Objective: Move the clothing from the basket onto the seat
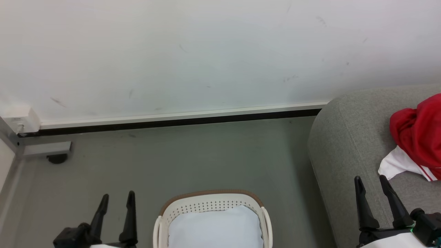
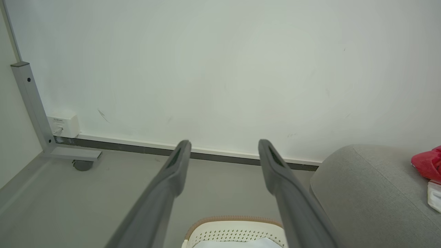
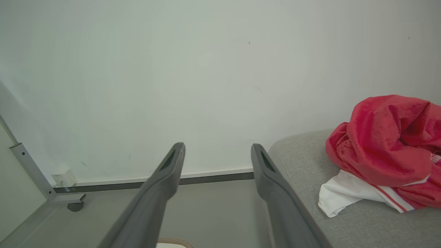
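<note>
Head view: our left gripper (image 1: 118,195) is spread and empty, the basket (image 1: 213,193) shows just a white liner (image 1: 213,227), our right gripper (image 1: 370,179) is spread too, and the clothing (image 1: 417,131) sits heaped on the seat (image 1: 344,144). Risk we see: grabbing that cloth-like liner by mistake.

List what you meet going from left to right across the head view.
white wall box → left gripper → basket → seat → clothing, lying on the seat

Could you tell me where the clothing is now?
The clothing lies heaped on the grey seat at the head view's right edge, beyond the right gripper.
</note>
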Robot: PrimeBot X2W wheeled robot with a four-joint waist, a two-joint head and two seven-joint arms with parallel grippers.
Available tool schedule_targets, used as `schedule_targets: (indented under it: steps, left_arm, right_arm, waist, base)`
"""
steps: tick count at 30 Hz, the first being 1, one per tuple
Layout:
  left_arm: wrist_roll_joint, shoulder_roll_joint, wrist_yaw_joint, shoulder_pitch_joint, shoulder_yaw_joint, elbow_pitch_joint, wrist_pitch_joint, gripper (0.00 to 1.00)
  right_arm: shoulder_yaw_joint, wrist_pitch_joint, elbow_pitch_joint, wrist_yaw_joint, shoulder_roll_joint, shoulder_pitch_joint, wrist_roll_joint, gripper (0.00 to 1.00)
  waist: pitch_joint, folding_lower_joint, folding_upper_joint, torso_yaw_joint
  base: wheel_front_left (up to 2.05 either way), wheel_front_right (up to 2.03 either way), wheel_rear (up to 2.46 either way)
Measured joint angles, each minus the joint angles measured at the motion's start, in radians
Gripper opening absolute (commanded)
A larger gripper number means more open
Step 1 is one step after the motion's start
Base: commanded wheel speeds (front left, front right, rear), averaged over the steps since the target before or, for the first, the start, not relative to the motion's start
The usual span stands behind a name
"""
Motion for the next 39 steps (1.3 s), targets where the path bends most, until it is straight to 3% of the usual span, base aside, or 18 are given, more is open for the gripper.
schedule_targets:
  steps: [11, 29, 30, 34, 39]
  left_arm:
    - [0.031, -0.019, -0.033, 0.005, 0.035, 0.029, 0.0, 1.0]
    - [0.033, -0.021, -0.04, 0.0, 0.032, 0.039, 0.0, 1.0]
    - [0.026, -0.022, -0.041, 0.001, 0.031, 0.043, 0.0, 0.0]
    - [0.025, -0.029, -0.042, 0.019, 0.026, 0.077, 0.001, 0.0]
    - [-0.051, -0.03, -0.042, 0.021, 0.034, 0.089, 0.031, 0.0]
  right_arm:
    - [0.022, 0.0, 0.017, 0.0, 0.033, -0.004, -0.035, 1.0]
    - [0.038, 0.0, 0.025, 0.0, 0.041, -0.011, -0.027, 1.0]
    - [0.04, 0.0, 0.028, 0.0, 0.042, -0.01, -0.027, 0.0]
    - [0.045, 0.003, 0.058, 0.0, 0.047, 0.015, -0.027, 0.0]
    - [0.035, 0.025, 0.063, 0.0, 0.048, 0.024, 0.047, 0.0]
  waist:
    - [0.002, 0.0, 0.0, -0.002]
    - [-0.001, 0.0001, 0.0, -0.001]
    - [-0.001, 0.0001, 0.0, -0.001]
    - [-0.001, 0.0001, 0.0, -0.001]
    - [-0.002, 0.0001, 0.0, 0.003]
  base:
    - [0.0, 0.0, 0.0]
    - [0.0, 0.0, 0.0]
    - [0.0, 0.0, 0.0]
    - [0.0, 0.0, 0.0]
    - [0.0, 0.0, 0.0]
